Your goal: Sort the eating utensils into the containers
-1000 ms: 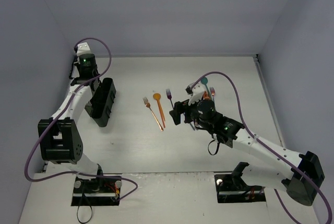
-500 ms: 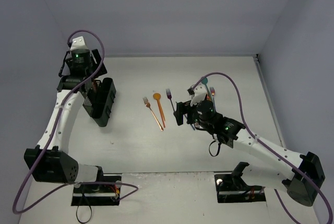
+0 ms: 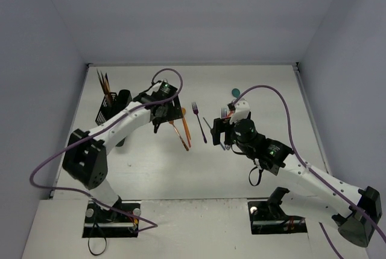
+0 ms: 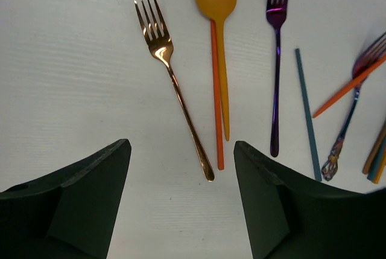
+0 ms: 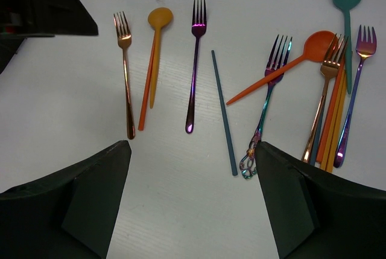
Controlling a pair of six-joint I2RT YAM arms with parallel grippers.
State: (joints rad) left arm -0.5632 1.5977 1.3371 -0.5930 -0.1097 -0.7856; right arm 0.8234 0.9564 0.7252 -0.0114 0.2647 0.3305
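Just ahead of the spread, empty left gripper (image 4: 181, 147) lies a copper fork (image 4: 181, 105), likely the next pick: lower, pinch its handle.

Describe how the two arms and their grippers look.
The left arm and right arm have white links, black joint housings and a purple cable looping along each. A small green light glows near each wrist. The left gripper and right gripper have broad matte black wedge-shaped fingers.

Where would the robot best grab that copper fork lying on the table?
Mid-handle of the copper fork, from straight above, jaws across its thin shaft. It lies flat, and toward its end the orange stick sits close, leaving little room.
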